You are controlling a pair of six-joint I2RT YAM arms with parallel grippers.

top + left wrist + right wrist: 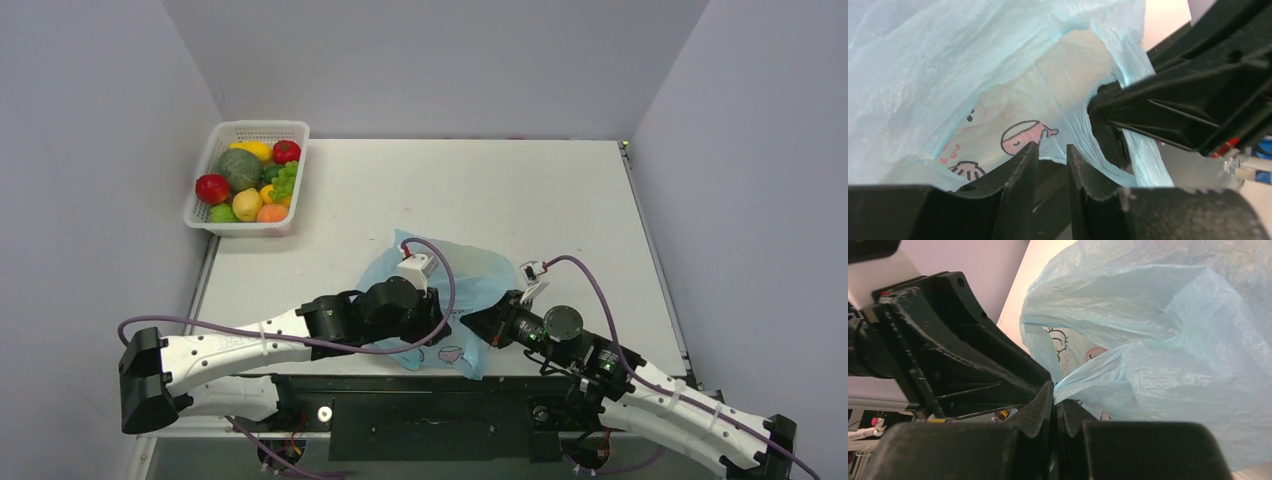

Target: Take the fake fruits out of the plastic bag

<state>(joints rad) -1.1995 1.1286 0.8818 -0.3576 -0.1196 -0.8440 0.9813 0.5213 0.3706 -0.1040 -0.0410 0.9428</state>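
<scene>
The plastic bag (480,265) lies on the table (520,200), between the two arms.

The right gripper (1054,400) has its two fingers pressed tight together. A bit of the bag's thin blue skin is pinched between them. I think it holds the edge of the bag's mouth so that the mouth stays up and does not flop shut.

The left gripper (1053,155) sits right at the bag's mouth, across from the right gripper. Its fingers are a little way apart, and nothing shows between them. My guess is that it is there to grab the other side of the mouth, or to reach inside.

Inside the bag I can see only pale blue plastic and small pink drawings (1020,140). No fake fruits show in the bag. They may be deeper in, under the folds, so I cannot tell where they sit.

Well away from the bag, to its far left, stands a white basket (262,125) full of other toy fruits (240,170).
</scene>
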